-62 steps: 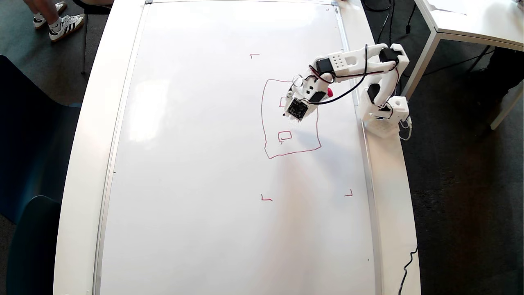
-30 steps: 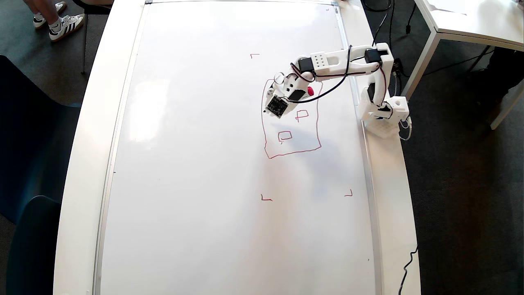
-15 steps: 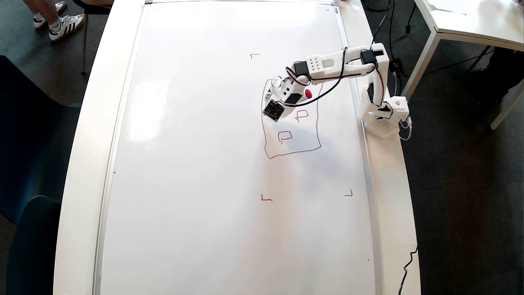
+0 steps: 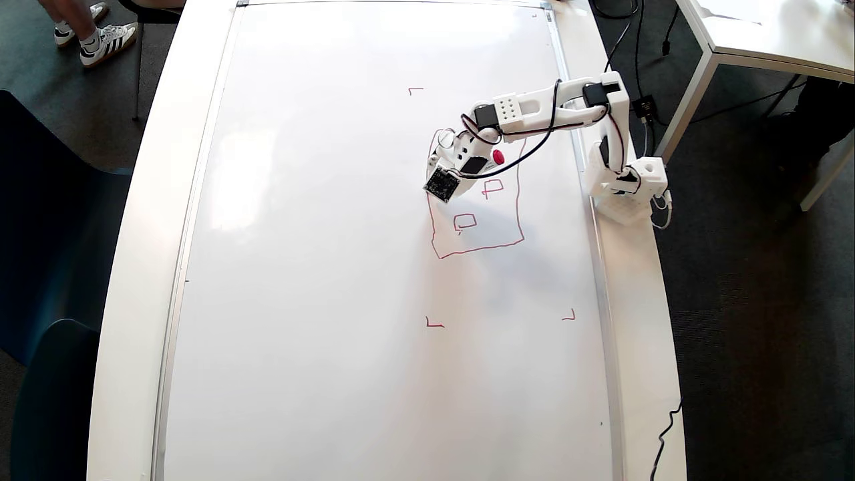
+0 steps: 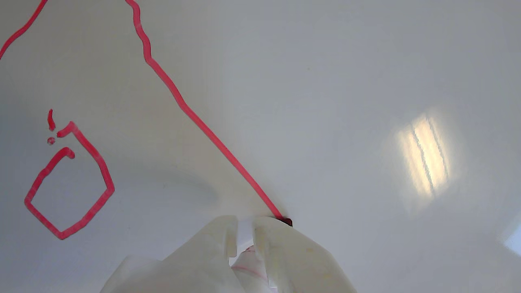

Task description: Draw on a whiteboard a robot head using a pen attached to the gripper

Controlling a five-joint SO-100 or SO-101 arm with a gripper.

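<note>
Pen (image 5: 246, 238) sits clamped in gripper (image 5: 244, 228), tip down on the head (image 4: 518, 200) outline's left side in overhead view, prob. to start the side stalk. Board (image 4: 320, 267) lies flat w/ gripper tilted over it so tip keeps contact.

In the overhead view, the white surface (image 4: 638, 321) carries everything. Far left, two sneakered feet (image 4: 107, 40) stand on dark carpet (image 4: 755, 334). A blue chair (image 4: 47, 374) sits near left. Another white table (image 4: 761, 40) stands far right, with black cables (image 4: 624, 30) beside it.
</note>
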